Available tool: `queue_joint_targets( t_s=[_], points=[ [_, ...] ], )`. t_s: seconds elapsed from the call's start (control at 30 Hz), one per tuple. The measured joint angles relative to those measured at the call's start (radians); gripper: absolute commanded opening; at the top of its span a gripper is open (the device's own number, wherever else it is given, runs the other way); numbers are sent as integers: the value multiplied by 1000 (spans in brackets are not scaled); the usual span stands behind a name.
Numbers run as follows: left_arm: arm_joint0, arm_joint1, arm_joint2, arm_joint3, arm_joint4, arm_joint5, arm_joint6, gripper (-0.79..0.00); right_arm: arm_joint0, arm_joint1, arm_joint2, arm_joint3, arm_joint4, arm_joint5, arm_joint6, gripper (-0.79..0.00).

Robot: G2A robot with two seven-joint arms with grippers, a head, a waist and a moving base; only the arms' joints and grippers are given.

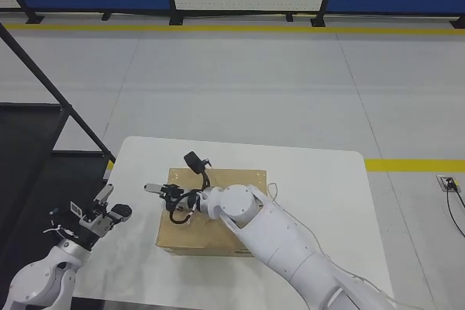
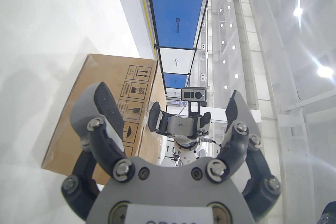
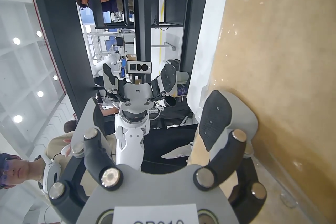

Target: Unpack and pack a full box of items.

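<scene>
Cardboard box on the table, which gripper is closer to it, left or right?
Right. The right gripper is at the top edge of the cardboard box, fingers open; the left gripper is off to the side, apart from it, also open.

Find the box (image 1: 182, 232) on the table (image 1: 325, 201), set toward 9 o'clock from the table's middle and well apart from the 3 o'clock edge. Over the box's 10 o'clock corner, find the right gripper (image 1: 159, 190), pointing toward 9 o'clock, with 1 finger (image 3: 215, 114) just beside the box's top edge; cannot tell whether touching. At 9 o'clock from the box, apart from it and above the table's 9 o'clock edge, find the left gripper (image 1: 112, 203), facing the box and the right gripper.
</scene>
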Motion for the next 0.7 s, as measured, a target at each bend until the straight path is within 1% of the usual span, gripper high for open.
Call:
queue_joint_targets(
  t_s=[0.13,0.3,0.43,0.53,0.57,0.7],
  points=[
    [1,0,3,-8,3,0,3,0,-18,22,38,-34,-27,4,-7,0],
    [0,0,5,-16,7,-1,5,0,-61,61,104,-107,-67,43,-18,0],
    [-1,0,6,-22,8,1,3,0,-146,110,198,-232,-99,-17,-26,0],
    [-7,1,5,-23,13,7,4,0,-255,161,304,-390,-146,-54,-27,0],
    [-11,1,5,-23,16,10,5,0,-312,182,353,-472,-171,-57,-30,0],
    [-23,2,6,-26,27,20,14,0,-518,239,516,-776,-254,-19,-23,0]
  ],
)
